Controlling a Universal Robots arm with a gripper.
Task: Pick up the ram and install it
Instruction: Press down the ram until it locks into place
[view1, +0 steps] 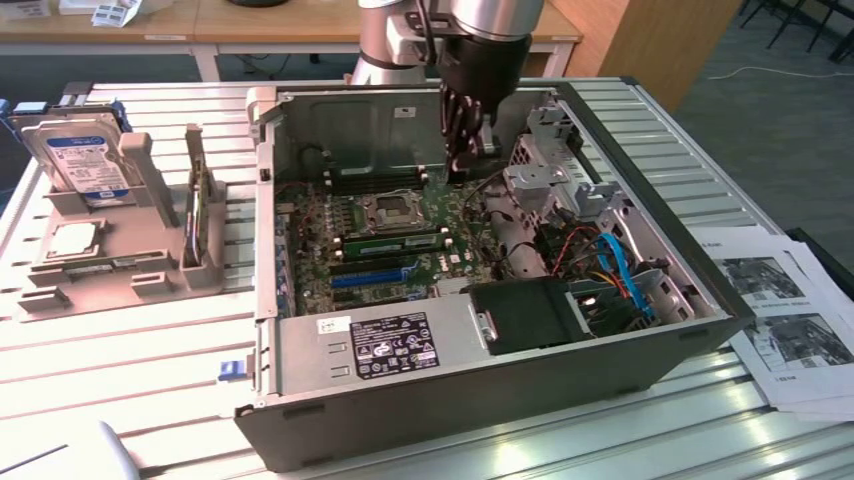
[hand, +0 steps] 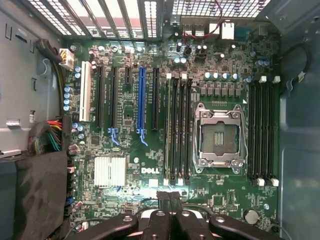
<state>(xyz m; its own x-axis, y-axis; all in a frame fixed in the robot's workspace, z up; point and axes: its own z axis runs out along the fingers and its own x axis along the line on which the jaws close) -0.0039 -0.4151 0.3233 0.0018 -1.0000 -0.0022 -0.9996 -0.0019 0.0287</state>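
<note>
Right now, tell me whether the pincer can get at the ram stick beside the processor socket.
Probably yes. The shut pincer hangs inside the open case, above the motherboard, and the ram lies uncovered with nothing over it; the cables sit aside.

A green motherboard (hand: 225, 185) carries one bright blue slot (hand: 141, 100) among black ones, beside a ribbed silver heatsink (hand: 110, 171). The gripper (hand: 169, 200) is black, the computer case (view1: 467, 390) dark grey. On the pale slatted desk (view1: 134, 340), a silver hard drive (view1: 87, 165) bears a blue label.
</note>
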